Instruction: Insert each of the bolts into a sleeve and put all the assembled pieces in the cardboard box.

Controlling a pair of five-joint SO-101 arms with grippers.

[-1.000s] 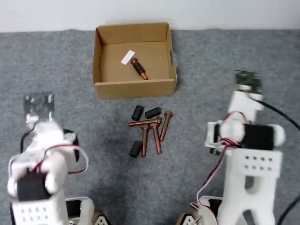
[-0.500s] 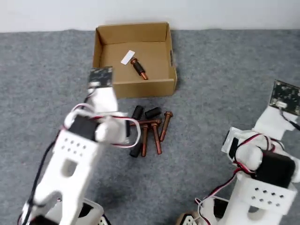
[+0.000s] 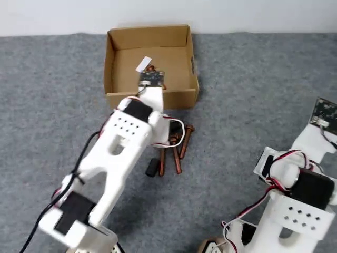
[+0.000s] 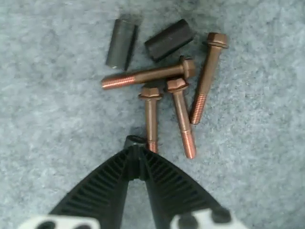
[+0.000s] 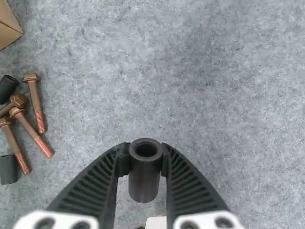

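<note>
The surface (image 3: 263, 79) is covered with a grey, short-piled felt or carpet. Its mottled, fibrous texture shows close up in both wrist views. Along its far edge, in the high view, runs a plain white wall (image 3: 237, 16). The light is even and soft, casting only faint shadows.

The white plastic left arm (image 3: 118, 153) and right arm (image 3: 297, 216) are carrying black motors (image 3: 71, 211) and looping red, white and black cables (image 3: 178, 128); the left claw (image 4: 136, 149) and right claw (image 5: 144, 150) are showing black ribbed fingers (image 4: 95, 186).
</note>
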